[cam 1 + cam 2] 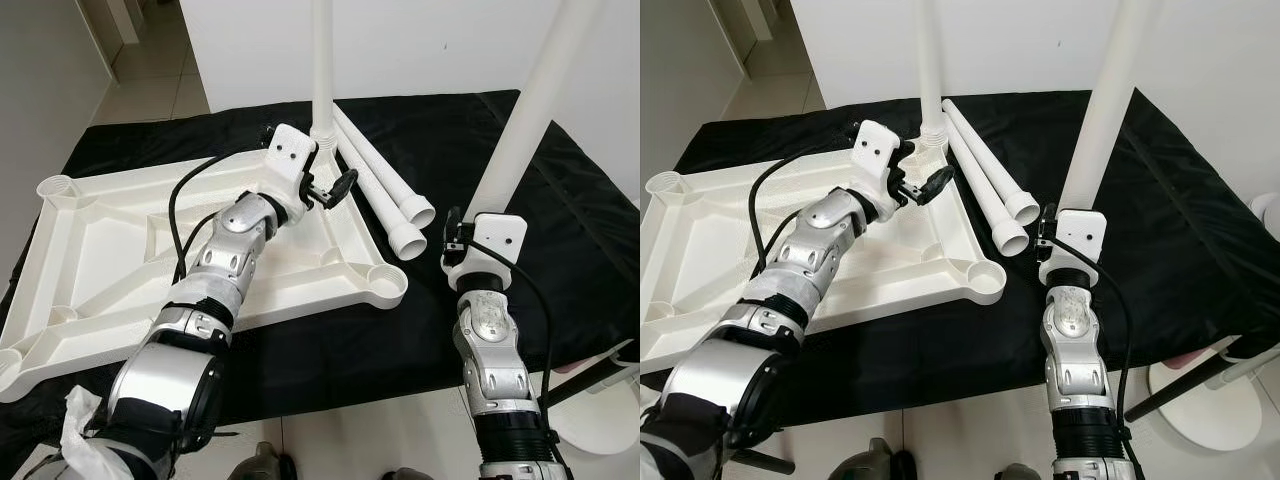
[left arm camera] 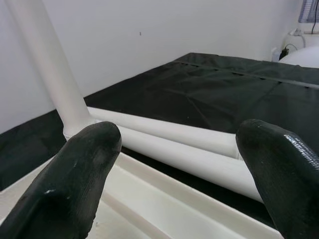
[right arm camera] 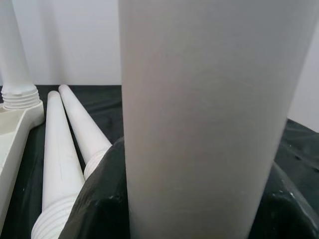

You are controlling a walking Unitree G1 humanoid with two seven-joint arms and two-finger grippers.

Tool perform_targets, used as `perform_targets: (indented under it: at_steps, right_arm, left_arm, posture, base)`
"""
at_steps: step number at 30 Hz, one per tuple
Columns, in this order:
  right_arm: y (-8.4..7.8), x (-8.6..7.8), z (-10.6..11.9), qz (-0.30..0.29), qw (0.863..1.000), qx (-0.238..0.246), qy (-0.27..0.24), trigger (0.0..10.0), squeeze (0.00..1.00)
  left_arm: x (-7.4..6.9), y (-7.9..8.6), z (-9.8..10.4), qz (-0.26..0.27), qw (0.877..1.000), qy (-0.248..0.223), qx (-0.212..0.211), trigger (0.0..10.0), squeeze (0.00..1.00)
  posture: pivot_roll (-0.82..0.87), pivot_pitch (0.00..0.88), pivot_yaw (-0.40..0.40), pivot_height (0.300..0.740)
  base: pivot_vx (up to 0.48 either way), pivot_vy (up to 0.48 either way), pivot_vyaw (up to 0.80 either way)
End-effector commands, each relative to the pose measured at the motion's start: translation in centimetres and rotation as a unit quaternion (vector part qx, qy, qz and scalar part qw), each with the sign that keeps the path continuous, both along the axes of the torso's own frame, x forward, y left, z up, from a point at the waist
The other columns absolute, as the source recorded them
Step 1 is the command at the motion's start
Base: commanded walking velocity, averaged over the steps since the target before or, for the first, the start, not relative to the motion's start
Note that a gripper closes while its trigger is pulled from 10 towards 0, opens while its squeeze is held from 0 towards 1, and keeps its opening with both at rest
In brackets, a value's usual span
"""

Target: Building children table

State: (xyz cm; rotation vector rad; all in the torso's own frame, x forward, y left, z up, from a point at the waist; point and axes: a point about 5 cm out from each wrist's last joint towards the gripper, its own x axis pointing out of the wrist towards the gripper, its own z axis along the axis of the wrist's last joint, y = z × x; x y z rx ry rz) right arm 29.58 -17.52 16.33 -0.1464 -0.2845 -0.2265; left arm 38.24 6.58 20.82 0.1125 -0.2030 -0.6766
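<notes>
Upright, a long white plastic table leg (image 1: 520,130) sits clamped in the right gripper (image 1: 470,235); the left gripper (image 1: 335,188) gapes empty beside the overturned white tabletop's (image 1: 100,260) far corner.

Bright, even indoor light; the head views are sharp, with no motion blur. The white tabletop (image 1: 120,240) casts only faint shadows on the black cloth (image 1: 470,130), which shows mild sheen. In the wrist views, the near fingers (image 2: 75,184) and leg (image 3: 204,114) look soft.
</notes>
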Motion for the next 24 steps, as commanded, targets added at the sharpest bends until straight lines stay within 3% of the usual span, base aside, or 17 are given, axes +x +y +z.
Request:
perform_targets:
  at_steps: [1,15,24]
  right_arm:
    - [0.26,0.22,0.36,0.007,1.000,-0.003,-0.010,10.0,0.00]
    - [-0.19,0.48,0.65,0.009,1.000,-0.012,-0.009,10.0,0.00]
    - [-0.13,0.81,0.87,0.016,1.000,-0.011,-0.008,10.0,0.00]
  left_arm:
    - [0.11,0.10,-0.03,-0.006,1.000,-0.002,0.013,10.0,0.00]
    - [0.01,0.15,0.62,-0.025,0.999,-0.019,0.007,10.0,0.00]
    - [0.08,-0.06,0.83,-0.033,0.999,-0.022,0.008,10.0,0.00]
  posture:
    - [0.00,0.000,0.073,0.740]
    - [0.01,0.000,0.043,0.740]
    - [0.00,0.000,0.064,0.740]
  base:
    - [0.000,0.000,0.00]
    - [0.000,0.000,0.00]
    - [0.000,0.000,0.00]
